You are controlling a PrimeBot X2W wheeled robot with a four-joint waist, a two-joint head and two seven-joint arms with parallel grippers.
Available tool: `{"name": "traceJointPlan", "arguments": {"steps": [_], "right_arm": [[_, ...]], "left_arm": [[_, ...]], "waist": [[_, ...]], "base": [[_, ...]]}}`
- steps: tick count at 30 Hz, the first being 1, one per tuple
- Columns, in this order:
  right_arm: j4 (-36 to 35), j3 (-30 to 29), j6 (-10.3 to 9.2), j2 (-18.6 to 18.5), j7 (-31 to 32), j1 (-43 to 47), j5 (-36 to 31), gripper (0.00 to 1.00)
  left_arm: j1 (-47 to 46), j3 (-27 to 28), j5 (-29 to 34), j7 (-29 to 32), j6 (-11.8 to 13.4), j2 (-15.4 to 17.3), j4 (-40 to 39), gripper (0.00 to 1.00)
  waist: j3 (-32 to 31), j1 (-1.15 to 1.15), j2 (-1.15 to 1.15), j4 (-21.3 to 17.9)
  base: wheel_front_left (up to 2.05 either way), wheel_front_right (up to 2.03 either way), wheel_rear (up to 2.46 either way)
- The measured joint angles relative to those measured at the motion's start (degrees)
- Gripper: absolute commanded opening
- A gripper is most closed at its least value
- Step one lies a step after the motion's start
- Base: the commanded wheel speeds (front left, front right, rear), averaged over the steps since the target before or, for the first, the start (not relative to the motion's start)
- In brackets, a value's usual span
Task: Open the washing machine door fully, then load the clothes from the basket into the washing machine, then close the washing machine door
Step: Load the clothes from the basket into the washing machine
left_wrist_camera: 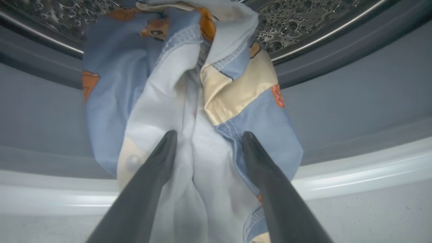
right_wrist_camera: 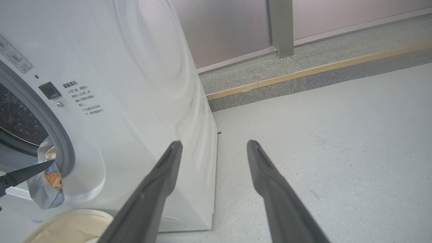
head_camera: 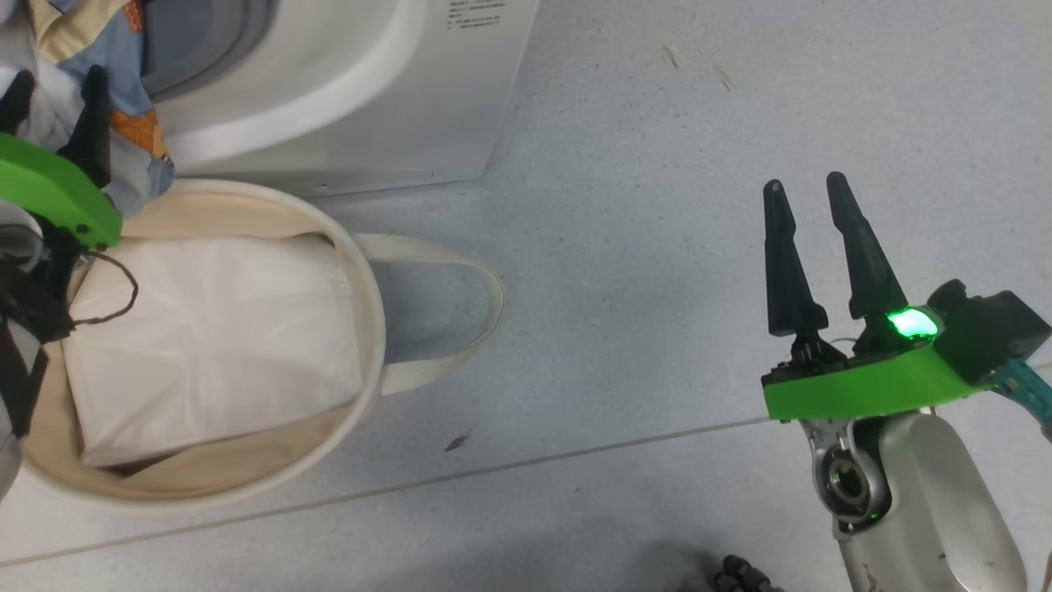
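Note:
The clothes [left_wrist_camera: 189, 111], light blue with brown prints and cream, orange and blue patches, hang from the steel drum [left_wrist_camera: 303, 20] over the grey rubber ring [left_wrist_camera: 344, 101] of the washing machine [head_camera: 345, 90]. My left gripper [left_wrist_camera: 209, 135] is open, its fingers on either side of the hanging fabric. In the head view the left gripper [head_camera: 56, 78] sits at the washer's mouth, above the basket [head_camera: 374, 329]. The right gripper [head_camera: 809, 201] hovers open over the floor, nothing between its fingers. The washing machine door is out of view. The clothes [right_wrist_camera: 47, 189] also droop from the opening in the right wrist view.
A plain white sheet [head_camera: 214, 345] lies folded in the basket, and a loop handle [head_camera: 460, 312] lies on the floor to its right. Grey floor [head_camera: 657, 164] stretches right of the washer. A raised kerb [right_wrist_camera: 303, 71] and wall run behind.

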Motion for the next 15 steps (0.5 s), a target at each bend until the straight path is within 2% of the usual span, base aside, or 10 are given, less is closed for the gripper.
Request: {"name": "traceJointPlan", "arguments": {"steps": [13, 14, 15], "right_arm": [[-0.96, -0.30, 0.00, 0.00, 0.00, -0.02, -0.44, 1.00], [-1.00, -0.36, 0.00, 0.00, 0.00, -0.02, -0.44, 1.00], [-1.05, -0.42, 0.00, 0.00, 0.00, -0.02, -0.44, 1.00]], "left_arm": [[-7.51, -5.01, 2.23, -2.33, -0.04, -0.14, 11.34, 1.00], [-7.76, -5.20, 2.23, -2.32, -0.04, -0.25, 11.81, 0.47], [-7.94, -5.49, 2.23, -2.24, -0.04, -0.34, 12.22, 0.00]], "waist": [[1.89, -0.01, 0.00, -0.15], [1.96, -0.01, 0.00, -0.14], [2.03, -0.01, 0.00, -0.12]], "base": [[0.00, 0.00, 0.00], [0.00, 0.00, 0.00], [0.00, 0.00, 0.00]]}}
